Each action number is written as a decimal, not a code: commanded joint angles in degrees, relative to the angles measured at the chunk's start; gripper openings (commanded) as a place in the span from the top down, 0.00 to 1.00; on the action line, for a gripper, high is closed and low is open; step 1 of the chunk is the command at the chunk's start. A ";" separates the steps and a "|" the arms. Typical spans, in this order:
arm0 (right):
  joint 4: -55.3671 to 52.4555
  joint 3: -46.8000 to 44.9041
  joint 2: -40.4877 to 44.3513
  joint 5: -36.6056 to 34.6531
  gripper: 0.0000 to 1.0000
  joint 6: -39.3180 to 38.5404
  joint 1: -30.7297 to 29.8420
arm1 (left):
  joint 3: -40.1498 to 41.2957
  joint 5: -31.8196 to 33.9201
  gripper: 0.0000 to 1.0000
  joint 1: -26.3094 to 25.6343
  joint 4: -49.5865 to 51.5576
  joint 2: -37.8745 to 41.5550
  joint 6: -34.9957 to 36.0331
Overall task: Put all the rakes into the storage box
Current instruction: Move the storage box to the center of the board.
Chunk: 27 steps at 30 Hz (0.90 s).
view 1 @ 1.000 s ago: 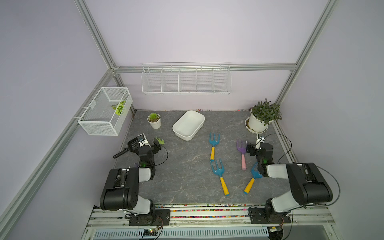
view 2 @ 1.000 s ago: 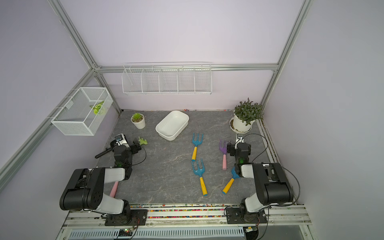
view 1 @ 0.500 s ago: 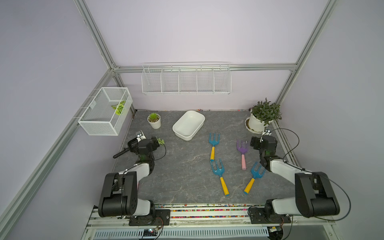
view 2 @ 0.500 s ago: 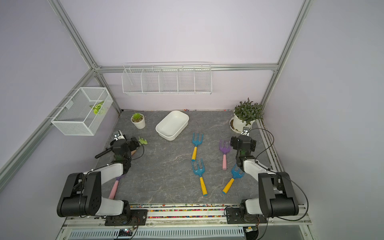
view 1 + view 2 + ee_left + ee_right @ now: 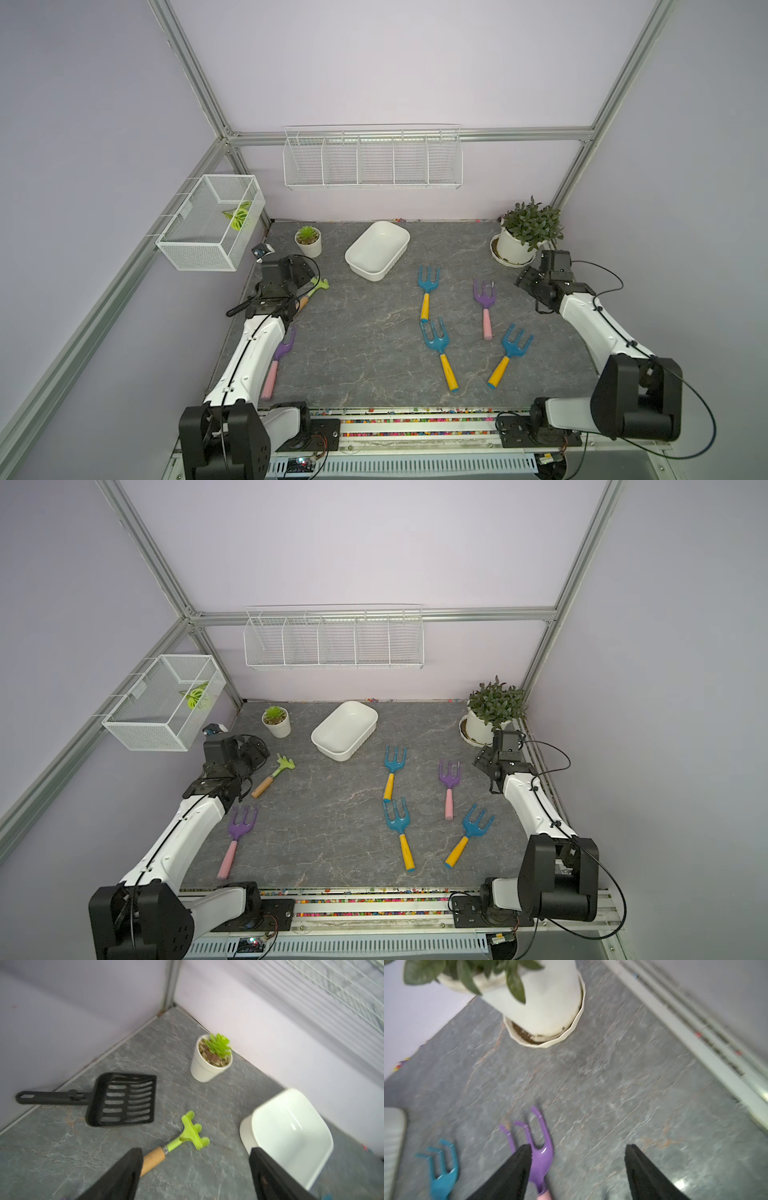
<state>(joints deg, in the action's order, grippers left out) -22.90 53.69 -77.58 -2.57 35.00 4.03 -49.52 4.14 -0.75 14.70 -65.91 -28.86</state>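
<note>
rake [image 5: 274,776] shows whole in a top view, lying flat on the desk [image 5: 332,837] beside the left arm, apart from the storage box [image 5: 338,755]; in a top view the arm covers only a little of its wooden handle. left wrist view: left claw [image 5: 196,1152] gapes wide, holding nothing, near the handle; only here is a black slotted scoop [image 5: 122,1099] plain. right wrist view: right claw [image 5: 578,1148] likewise parted and empty, a purple fork [image 5: 538,1147] beside one finger.

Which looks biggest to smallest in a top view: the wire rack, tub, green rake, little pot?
1. wire rack
2. tub
3. rake and pot: too close to rank; the rake is longer, the pot bulkier.
</note>
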 commanded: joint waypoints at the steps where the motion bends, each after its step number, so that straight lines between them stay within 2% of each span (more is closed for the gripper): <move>1: -5.04 1.61 3.47 13.15 0.30 1.47 -0.82 | -3.93 -14.02 0.27 -0.04 9.46 1.31 -2.06; 3: -5.42 1.27 5.17 15.39 0.30 1.40 -2.10 | -5.73 -18.04 0.33 -0.10 12.89 0.96 -1.92; 8: -8.27 1.65 9.52 19.19 0.33 0.86 -6.34 | -10.95 -22.04 0.36 -2.31 19.60 -1.97 0.99; 14: -14.46 4.11 11.89 19.44 0.37 -0.26 -11.10 | -19.39 -17.36 0.36 -6.93 24.97 -10.49 5.53; 18: -15.84 4.84 13.73 19.18 0.36 -0.73 -13.18 | -24.34 -15.05 0.42 -7.40 26.82 -17.62 6.77; 27: -16.35 6.80 13.00 18.51 0.34 0.49 -15.65 | -36.07 -11.63 0.41 -9.51 30.58 -34.88 7.14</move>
<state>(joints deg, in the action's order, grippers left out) -38.26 58.61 -64.25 16.14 35.16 -10.61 -82.35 -9.63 -9.96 42.70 -97.47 -22.35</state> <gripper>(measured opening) 0.661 0.586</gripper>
